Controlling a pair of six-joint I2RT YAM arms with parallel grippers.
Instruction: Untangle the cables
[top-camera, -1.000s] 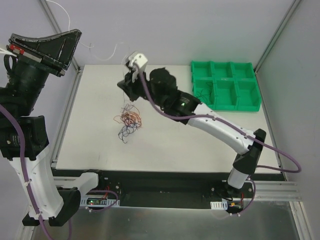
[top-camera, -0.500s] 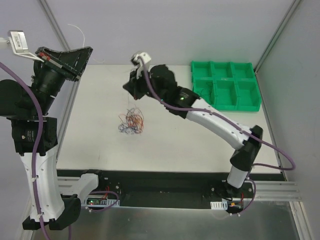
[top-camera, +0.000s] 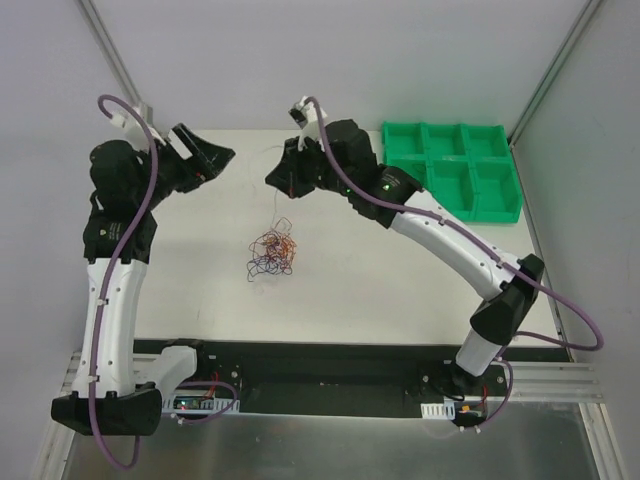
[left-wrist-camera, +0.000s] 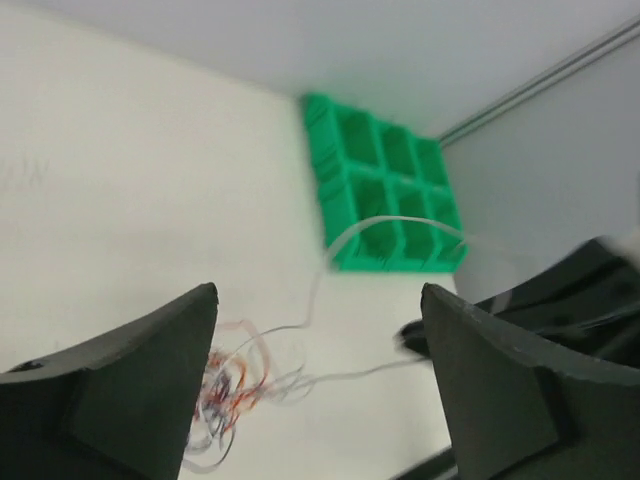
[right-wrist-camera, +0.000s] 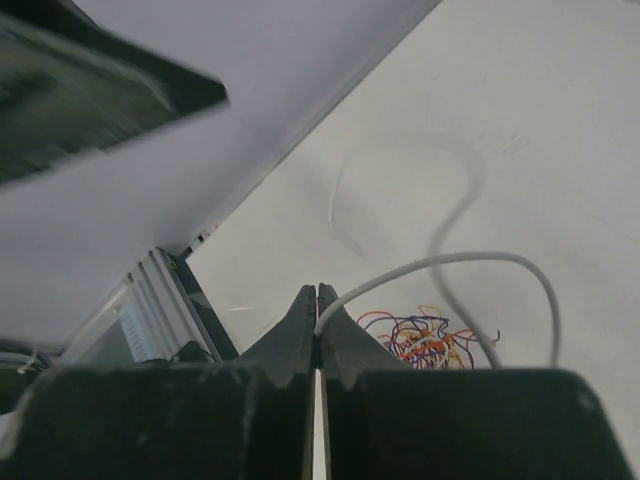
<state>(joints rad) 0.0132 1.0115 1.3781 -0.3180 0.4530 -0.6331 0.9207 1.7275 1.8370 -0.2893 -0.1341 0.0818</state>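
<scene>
One white cable (right-wrist-camera: 430, 260) in right jaws, wrist view

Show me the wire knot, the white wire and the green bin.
wire knot (top-camera: 272, 252), top external view, middle of the tangle
white wire (right-wrist-camera: 470, 256), right wrist view, top of its arc
green bin (top-camera: 480, 215), top external view, near wall

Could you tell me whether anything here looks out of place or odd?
One white wire arcs up off the table, pinched in the shut right gripper and leading down toward the tangled knot of coloured wires. Nothing looks spilled or damaged.
</scene>
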